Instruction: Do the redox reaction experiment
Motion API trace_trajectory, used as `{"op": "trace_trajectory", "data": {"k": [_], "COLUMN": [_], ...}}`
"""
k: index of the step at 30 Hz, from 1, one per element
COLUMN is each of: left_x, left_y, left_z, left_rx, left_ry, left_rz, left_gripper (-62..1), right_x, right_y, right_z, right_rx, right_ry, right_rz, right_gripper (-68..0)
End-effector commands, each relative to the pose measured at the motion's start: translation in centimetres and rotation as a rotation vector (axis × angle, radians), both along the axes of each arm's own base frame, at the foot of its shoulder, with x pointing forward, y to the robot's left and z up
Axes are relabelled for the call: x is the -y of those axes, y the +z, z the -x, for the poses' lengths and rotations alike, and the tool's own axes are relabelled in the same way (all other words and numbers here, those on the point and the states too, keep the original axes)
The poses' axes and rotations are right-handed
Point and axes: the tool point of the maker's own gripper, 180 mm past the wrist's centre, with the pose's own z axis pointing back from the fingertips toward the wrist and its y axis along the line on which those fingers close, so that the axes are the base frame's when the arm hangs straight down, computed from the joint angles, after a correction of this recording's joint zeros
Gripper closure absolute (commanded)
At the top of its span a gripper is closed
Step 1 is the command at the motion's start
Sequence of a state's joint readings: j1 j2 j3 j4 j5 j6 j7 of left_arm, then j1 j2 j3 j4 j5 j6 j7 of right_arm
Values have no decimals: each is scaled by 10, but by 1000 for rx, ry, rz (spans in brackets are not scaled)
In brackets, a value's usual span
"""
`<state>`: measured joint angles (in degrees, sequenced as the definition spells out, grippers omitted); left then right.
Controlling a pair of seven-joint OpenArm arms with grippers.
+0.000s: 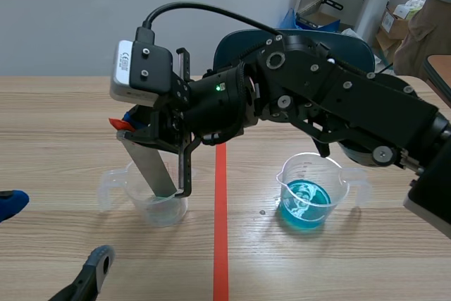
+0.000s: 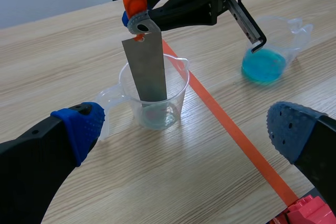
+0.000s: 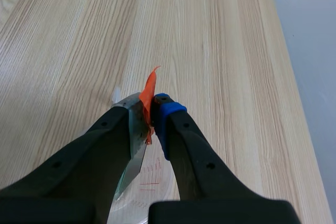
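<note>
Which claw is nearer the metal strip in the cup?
Right. The right gripper grips the metal strip by its top, above the clear cup; the left gripper, open, sits short of the cup, touching nothing.

Black arms (image 1: 338, 96), blue dotted pads (image 2: 84, 127)

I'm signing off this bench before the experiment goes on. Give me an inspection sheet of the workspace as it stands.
Surface: wooden table, with one orange-red tape line running down its middle.
Job's things: clear beaker left of the tape; metal strip standing tilted inside it; beaker with blue liquid right of the tape.
Clutter: red object low beside the left gripper, too cut off to identify.
Grippers: right gripper shut on the strip's top, reaching across the tape; left gripper open, low, short of the clear beaker.
Cables: black cable arcs from the right arm's wrist camera, above the beakers.
Surroundings: chair, boxes and a person behind the table.
</note>
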<state>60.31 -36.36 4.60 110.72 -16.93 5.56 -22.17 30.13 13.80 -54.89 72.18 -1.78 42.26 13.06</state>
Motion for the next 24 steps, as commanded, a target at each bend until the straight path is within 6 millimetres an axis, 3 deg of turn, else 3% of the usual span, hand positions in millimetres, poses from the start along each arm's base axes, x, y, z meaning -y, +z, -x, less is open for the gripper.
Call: {"op": "trace_trajectory", "data": {"k": [1, 11, 22, 24], "left_x": [3, 3, 3, 3], "left_y": [4, 4, 4, 4], "left_z": [0, 0, 0, 0], "left_rx": [11, 11, 11, 11], "left_ry": [-1, -1, -1, -1], "left_rz": [17, 17, 17, 17], "left_gripper": [-623, -623, -623, -623], "right_x": [-1, -4, -10, -10], "right_y": [0, 4, -10, -12], "right_z": [-2, 1, 19, 20], "right_rx": [11, 11, 7, 3], "right_ry": [9, 22, 77, 79], "right_rz": [16, -5, 38, 40], "right_gripper": [-7, -7, -7, -35]}}
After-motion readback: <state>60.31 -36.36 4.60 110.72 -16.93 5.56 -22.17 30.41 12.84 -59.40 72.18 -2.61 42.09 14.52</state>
